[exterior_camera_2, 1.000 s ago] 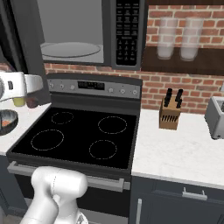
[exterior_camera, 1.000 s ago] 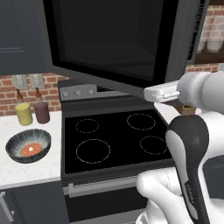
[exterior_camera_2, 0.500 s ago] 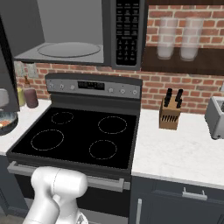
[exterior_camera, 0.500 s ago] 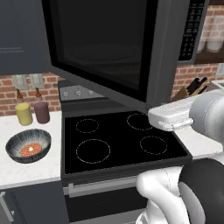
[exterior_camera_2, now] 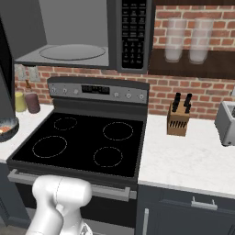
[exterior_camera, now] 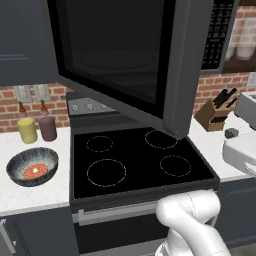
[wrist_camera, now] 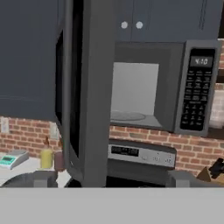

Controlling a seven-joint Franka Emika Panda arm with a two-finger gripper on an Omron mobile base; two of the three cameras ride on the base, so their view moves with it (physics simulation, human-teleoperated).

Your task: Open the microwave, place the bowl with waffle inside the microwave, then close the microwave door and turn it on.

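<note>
Your pincer (wrist_camera: pixel 107 186) sits at the bottom of the hand view, its tips set wide apart, gripping nothing. At the lower left of the left base view, the bowl (exterior_camera: pixel 32 166) rests on the tabletop (exterior_camera: pixel 30 192) with the waffle (exterior_camera: pixel 35 171) inside. You should judge it rigid, smooth-walled and light; take it by the rim and keep it level. Farther back, the microwave door (exterior_camera: pixel 125 60) hangs open, the microwave (exterior_camera_2: pixel 78 34) ready.

flat even rendered light, no hard shadows or glare; base views sharp, hand view soft and blurry
</note>
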